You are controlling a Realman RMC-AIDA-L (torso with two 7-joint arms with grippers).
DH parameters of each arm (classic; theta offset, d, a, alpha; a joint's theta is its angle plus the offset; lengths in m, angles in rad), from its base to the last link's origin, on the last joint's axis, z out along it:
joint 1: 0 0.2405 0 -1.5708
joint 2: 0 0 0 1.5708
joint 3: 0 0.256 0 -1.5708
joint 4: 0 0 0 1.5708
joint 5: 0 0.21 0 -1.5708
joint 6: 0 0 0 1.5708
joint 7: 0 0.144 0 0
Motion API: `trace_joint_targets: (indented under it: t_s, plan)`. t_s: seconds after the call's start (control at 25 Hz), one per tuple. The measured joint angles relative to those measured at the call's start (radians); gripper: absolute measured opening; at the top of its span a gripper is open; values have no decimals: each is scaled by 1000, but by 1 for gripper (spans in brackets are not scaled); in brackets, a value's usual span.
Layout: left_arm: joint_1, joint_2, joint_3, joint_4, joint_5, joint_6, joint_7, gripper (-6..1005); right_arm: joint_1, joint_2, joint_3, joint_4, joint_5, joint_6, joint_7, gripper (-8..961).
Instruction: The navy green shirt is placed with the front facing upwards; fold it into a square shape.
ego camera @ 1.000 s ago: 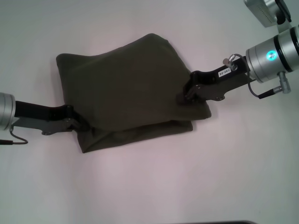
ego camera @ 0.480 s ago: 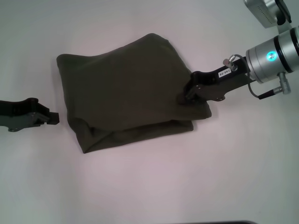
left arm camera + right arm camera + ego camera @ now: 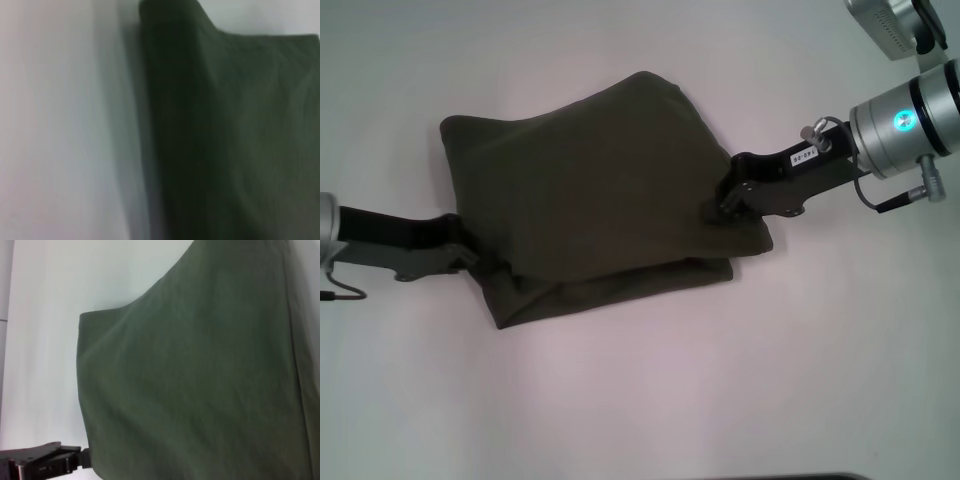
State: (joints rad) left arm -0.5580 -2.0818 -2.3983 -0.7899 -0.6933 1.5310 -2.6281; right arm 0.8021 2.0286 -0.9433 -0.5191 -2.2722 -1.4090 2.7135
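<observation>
The dark olive-green cotton shirt (image 3: 590,195), already folded to a rough quadrilateral, lies mid-table on the white table (image 3: 640,400). The left gripper (image 3: 470,258) meets its edge at 8 o'clock and the right gripper (image 3: 725,205) its edge at 3 o'clock; the left is shut, while the right's finger state cannot be told. To square the fold, judged best: draw both edges evenly, keeping the layers aligned.
</observation>
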Motion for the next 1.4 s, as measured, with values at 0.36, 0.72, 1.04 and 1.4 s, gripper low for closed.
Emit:
trace_joint_targets:
  t_s: [0.36, 0.72, 1.04, 1.4]
  plan:
    - [37, 28, -68, -49, -22, 42, 7, 7, -2, -2, 0, 2, -3, 5, 0, 40]
    - [67, 33, -95, -129, -54, 153, 45, 7, 4, -2, -2, -4, -2, 3, 0, 44]
    - [56, 5, -137, -129, -134, 191, 126, 7, 0, -13, 12, -24, 6, -28, -83, 48]
    - [48, 75, -165, -101, -204, 333, 173, 14, -36, -33, 65, -153, 20, -135, -288, 52]
